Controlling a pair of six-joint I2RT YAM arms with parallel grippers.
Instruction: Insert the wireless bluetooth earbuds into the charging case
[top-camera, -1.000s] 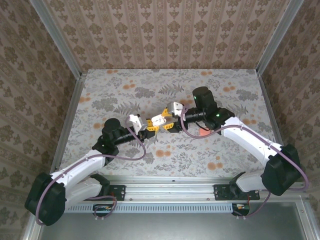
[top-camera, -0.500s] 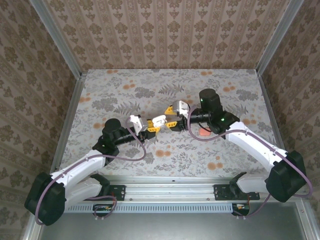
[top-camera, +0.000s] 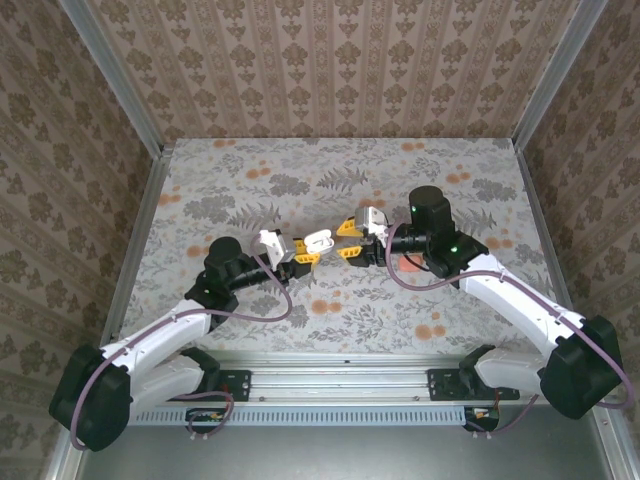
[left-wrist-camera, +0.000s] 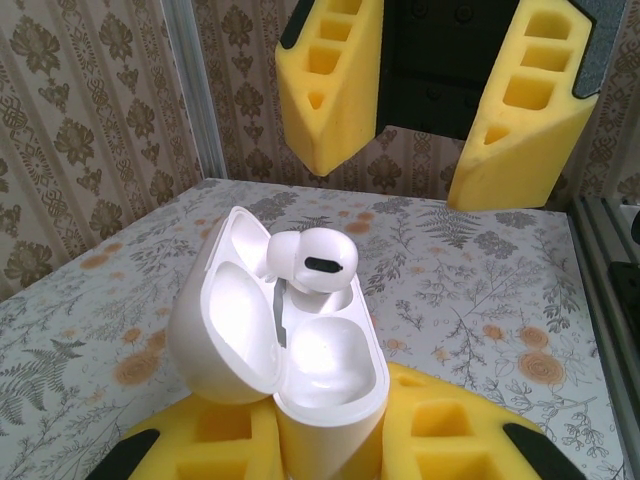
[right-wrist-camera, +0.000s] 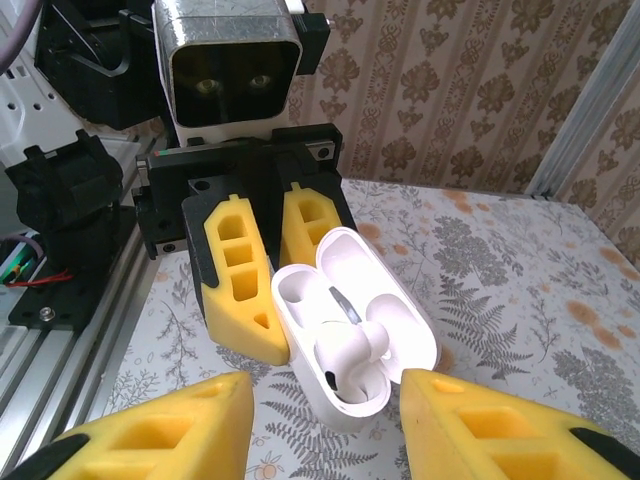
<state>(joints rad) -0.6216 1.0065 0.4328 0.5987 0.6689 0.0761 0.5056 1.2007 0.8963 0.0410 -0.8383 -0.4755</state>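
Observation:
My left gripper (top-camera: 303, 252) is shut on the base of a white charging case (top-camera: 322, 241), whose lid stands open. In the left wrist view the case (left-wrist-camera: 300, 370) stands between my yellow fingers. A white earbud (left-wrist-camera: 312, 262) sits in its far slot with the bulb sticking up, and the near slot is bare. The right gripper (top-camera: 356, 241) hovers just right of the case, open and holding nothing. In the right wrist view its fingertips (right-wrist-camera: 170, 425) flank the case (right-wrist-camera: 390, 330) and the earbud (right-wrist-camera: 350, 352) without touching them.
A coral-pink object (top-camera: 408, 263) lies on the flowered tablecloth (top-camera: 250, 190), partly hidden under the right arm. Metal rails and patterned walls close in the table on three sides. The left gripper's fingers (right-wrist-camera: 238, 270) face the right wrist camera.
The right gripper has drawn back to the right, away from the case, and its jaws have narrowed a little. The left arm and the case have stayed put.

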